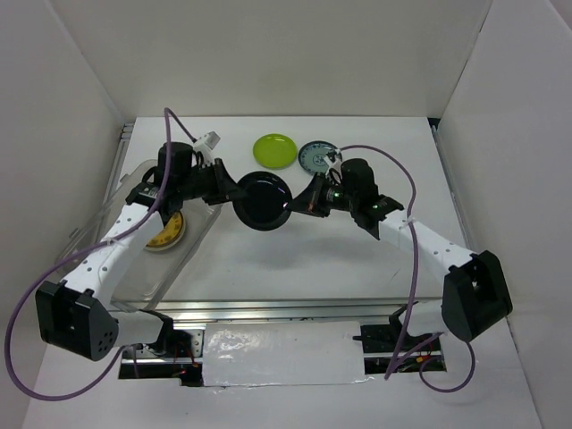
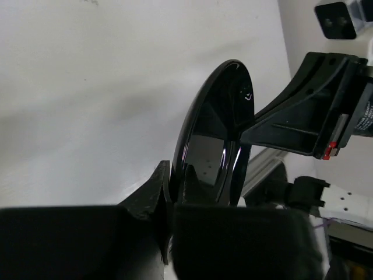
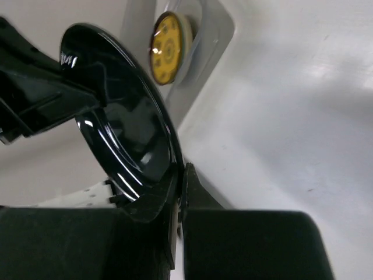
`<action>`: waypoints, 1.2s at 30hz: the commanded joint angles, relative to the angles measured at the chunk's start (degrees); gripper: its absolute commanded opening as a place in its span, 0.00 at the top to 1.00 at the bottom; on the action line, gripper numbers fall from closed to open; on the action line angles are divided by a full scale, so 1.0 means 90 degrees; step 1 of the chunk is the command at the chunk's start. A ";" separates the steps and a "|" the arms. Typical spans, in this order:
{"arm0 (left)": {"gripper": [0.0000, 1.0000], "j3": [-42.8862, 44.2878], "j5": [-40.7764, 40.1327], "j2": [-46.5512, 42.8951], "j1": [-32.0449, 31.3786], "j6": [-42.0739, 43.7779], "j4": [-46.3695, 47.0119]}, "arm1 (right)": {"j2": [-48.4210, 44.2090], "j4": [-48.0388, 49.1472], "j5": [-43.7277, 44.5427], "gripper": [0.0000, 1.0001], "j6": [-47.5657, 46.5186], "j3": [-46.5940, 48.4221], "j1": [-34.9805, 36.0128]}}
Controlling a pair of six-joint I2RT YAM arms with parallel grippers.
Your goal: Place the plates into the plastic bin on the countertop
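The glossy black plate point(image 1: 261, 201) hangs tilted above the white countertop point(image 1: 295, 259), held from both sides. My left gripper point(image 1: 231, 189) is shut on its left rim and my right gripper point(image 1: 299, 204) is shut on its right rim. In the left wrist view the plate point(image 2: 213, 151) stands edge-on between my left gripper's point(image 2: 169, 186) fingers, with the right gripper point(image 2: 291, 125) on its far rim. In the right wrist view my right gripper point(image 3: 182, 181) pinches the plate's point(image 3: 116, 116) lower rim. The clear plastic bin point(image 1: 152, 277) lies to the left and holds a yellow-patterned plate point(image 1: 165, 234).
A lime green plate point(image 1: 274, 150) and a blue-white patterned plate point(image 1: 315, 156) lie on the countertop behind the held plate. White walls enclose the back and both sides. The bin point(image 3: 215, 35) and its yellow-patterned plate point(image 3: 165, 49) show beyond the black plate in the right wrist view.
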 commanded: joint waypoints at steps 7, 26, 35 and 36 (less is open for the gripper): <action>1.00 0.0153 -0.2545 -0.0949 0.0834 -0.0603 -0.0989 | -0.0324 0.0383 0.0096 0.00 0.0132 -0.0253 -0.0437; 0.62 -0.1694 -0.2180 -0.0366 0.4713 -0.1767 0.0318 | -0.1672 0.0510 -0.0732 0.00 -0.0444 -0.2033 -0.1620; 0.01 -0.0991 -0.2541 -0.2080 0.4577 -0.0821 -0.1497 | -0.0494 0.0159 0.0661 0.00 -0.0581 -0.1313 -0.2079; 0.01 -0.0952 -0.2464 -0.2278 0.4548 -0.0520 -0.1653 | 0.0186 0.0149 0.0848 0.00 -0.0378 -0.1127 -0.2244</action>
